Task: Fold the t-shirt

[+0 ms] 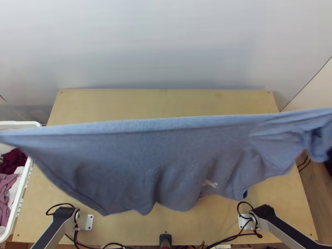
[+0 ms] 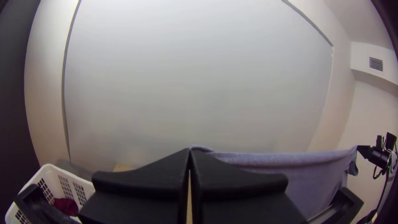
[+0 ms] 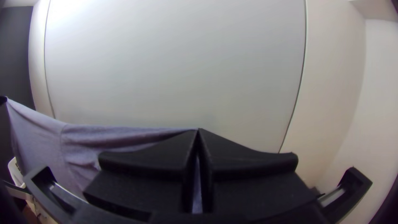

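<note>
The blue-grey, soft knit t-shirt hangs in the air between the two grippers, above the light wooden table. The left gripper, with wide flat black fingers, is closed tip to tip on one end of its upper edge; the matching black right gripper pinches the opposite end. I can't tell which seams those are. I'd expect the fabric to be light, limp and unlikely to break, quick to sag or swing if the grippers draw together, so small grips at the corners suit it, kept level while it is lowered. Between the grippers the top edge runs nearly straight; below them the cloth drops in loose waves, more crumpled toward the right one. Lower than the left gripper, toward the robot's left, sits a white, slotted plastic basket.
</note>
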Available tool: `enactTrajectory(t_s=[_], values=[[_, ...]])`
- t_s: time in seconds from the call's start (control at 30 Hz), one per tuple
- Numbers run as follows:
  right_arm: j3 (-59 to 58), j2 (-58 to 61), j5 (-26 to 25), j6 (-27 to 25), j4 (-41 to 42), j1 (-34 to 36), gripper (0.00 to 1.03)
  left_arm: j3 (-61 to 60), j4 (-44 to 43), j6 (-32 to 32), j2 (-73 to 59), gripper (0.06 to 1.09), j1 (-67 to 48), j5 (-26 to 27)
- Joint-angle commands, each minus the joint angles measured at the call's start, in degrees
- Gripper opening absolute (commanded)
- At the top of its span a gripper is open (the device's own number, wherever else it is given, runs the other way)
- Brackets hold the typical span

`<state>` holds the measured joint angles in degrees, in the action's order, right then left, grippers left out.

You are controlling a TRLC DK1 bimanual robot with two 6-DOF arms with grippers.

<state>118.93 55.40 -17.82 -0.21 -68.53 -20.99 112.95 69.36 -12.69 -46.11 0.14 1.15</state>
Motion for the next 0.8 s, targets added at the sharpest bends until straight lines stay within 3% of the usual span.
enactTrajectory(t_s=[0.0, 0.4, 0.77], values=[[-14.0, -0.6, 1.9, 3.3, 8.2, -1.5, 0.03, -17.8, -11.3, -1.4, 2.1, 0.10, 0.6, 1.2], [-37.0, 8.3, 1.9, 3.7, 32.6, -2.5, 0.03, -41.5, -33.1, -1.6, -4.1, 0.10, 0.6, 1.2], [-36.1, 29.7, 1.9, 3.7, 48.0, 0.5, 0.03, -47.4, -51.3, -2.0, -22.3, 0.10, 4.1, 1.1]])
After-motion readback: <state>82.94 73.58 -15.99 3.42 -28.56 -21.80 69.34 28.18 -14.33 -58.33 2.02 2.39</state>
